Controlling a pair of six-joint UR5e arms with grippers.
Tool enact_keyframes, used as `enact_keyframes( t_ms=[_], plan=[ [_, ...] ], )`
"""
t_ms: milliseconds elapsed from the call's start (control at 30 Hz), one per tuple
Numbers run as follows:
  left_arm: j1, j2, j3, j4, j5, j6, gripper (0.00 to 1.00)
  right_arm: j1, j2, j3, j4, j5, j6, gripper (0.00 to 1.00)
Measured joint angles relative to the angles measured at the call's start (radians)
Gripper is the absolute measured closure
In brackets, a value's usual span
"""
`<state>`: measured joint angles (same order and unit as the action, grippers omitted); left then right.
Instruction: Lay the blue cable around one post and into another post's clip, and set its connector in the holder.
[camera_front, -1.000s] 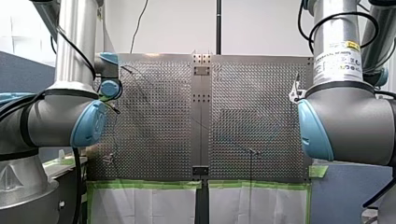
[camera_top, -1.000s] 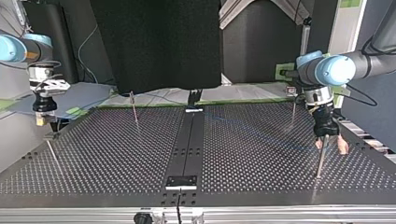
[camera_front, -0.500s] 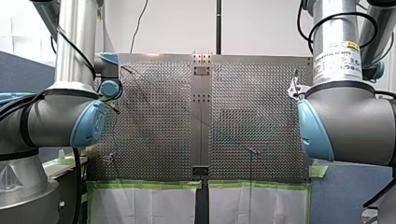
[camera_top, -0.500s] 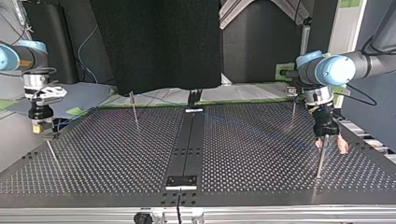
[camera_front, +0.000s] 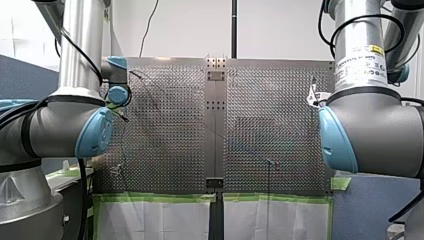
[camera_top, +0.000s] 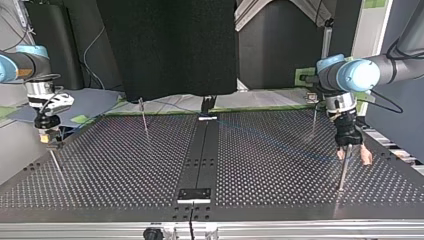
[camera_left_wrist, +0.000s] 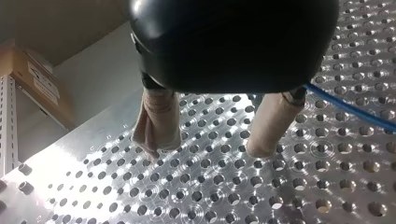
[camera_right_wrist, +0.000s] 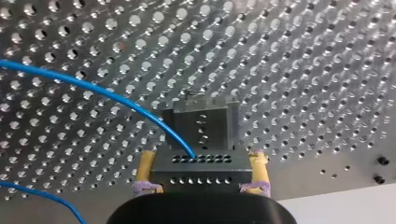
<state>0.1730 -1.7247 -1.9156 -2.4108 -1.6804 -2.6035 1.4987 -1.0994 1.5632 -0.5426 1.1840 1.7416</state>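
Observation:
In the right wrist view my right gripper (camera_right_wrist: 201, 158) has its yellow pads shut on a dark grey connector (camera_right_wrist: 201, 171) with rows of holes. The blue cable (camera_right_wrist: 107, 95) runs out of the connector's top and curves away over the perforated table. Just ahead of the connector stands a grey holder block (camera_right_wrist: 201, 122). In the top view this gripper (camera_top: 49, 137) hangs low at the left edge. My left gripper (camera_left_wrist: 208, 148) is open with beige pads and nothing between them; the cable (camera_left_wrist: 355, 109) passes beside one finger. It hovers just behind a thin post (camera_top: 342, 172) at the top view's right.
More thin posts stand on the table: one at the back left (camera_top: 144, 119), one at the back right (camera_top: 314, 120), one near my right gripper (camera_top: 56, 165). A dark centre strip (camera_top: 200, 155) divides the table. Green tape (camera_front: 160, 198) lines the near edge in the front view.
My right gripper, holding the connector, has dipped lower at the top view's left and shifted slightly. My left arm has not moved.

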Motion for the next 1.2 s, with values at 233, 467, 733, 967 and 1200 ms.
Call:
enact_keyframes(
  t_ms=[233,467,733,967,1200],
  plan=[
    [0.000,0.000,0.000,0.000,0.000,0.000,0.00,0.009,0.016,-0.030,0.024,-0.019,-0.034,1.00],
    [0.000,0.000,0.000,0.000,0.000,0.000,0.00,0.012,0.020,-0.045,0.021,-0.036,-0.052,1.00],
    [0.000,0.000,0.000,0.001,0.000,0.000,0.00,0.009,0.020,-0.047,0.024,-0.044,-0.050,1.00],
    [0.000,0.000,0.000,-0.001,0.000,0.000,0.00,0.007,0.021,-0.048,0.041,-0.044,-0.045,1.00],
    [0.000,0.000,0.000,-0.001,0.000,0.000,0.00,0.006,0.023,-0.066,0.054,-0.046,-0.031,1.00]
  ],
)
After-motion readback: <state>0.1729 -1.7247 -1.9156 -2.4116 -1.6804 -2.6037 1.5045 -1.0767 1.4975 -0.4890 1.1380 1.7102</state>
